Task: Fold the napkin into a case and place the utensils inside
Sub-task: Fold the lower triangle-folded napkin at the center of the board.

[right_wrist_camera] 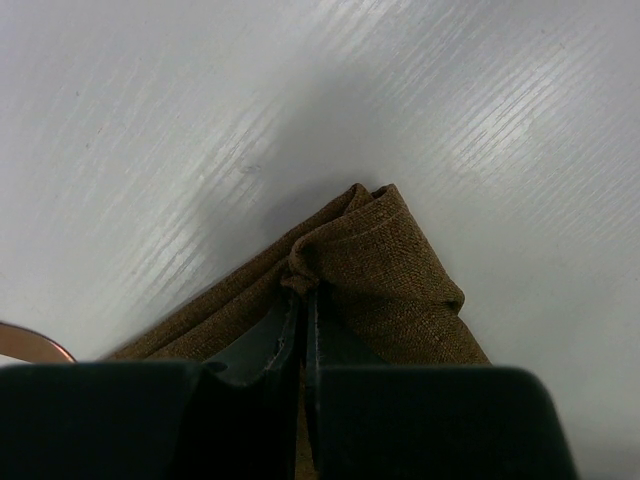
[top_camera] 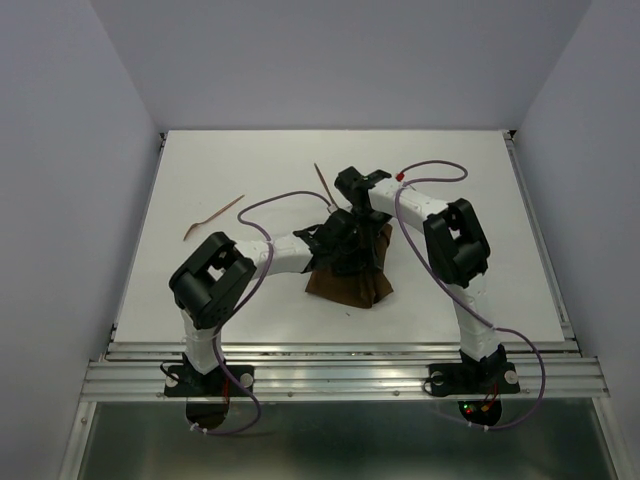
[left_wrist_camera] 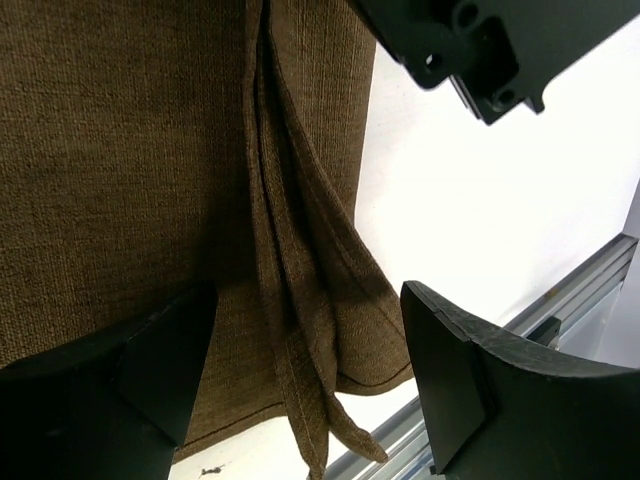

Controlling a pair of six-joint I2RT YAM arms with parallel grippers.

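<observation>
napkin lying mid-frame on the table | first utensil lying left of it, well apart | second utensil lying above it, nearer | left gripper hanging over the napkin | right gripper sitting at one corner of it

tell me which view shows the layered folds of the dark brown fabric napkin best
Left wrist: the dark brown fabric napkin fills the frame, its stacked hemmed layers clear. Top external shows it small, partly hidden under the arms. Right wrist shows only one bunched corner.
</observation>
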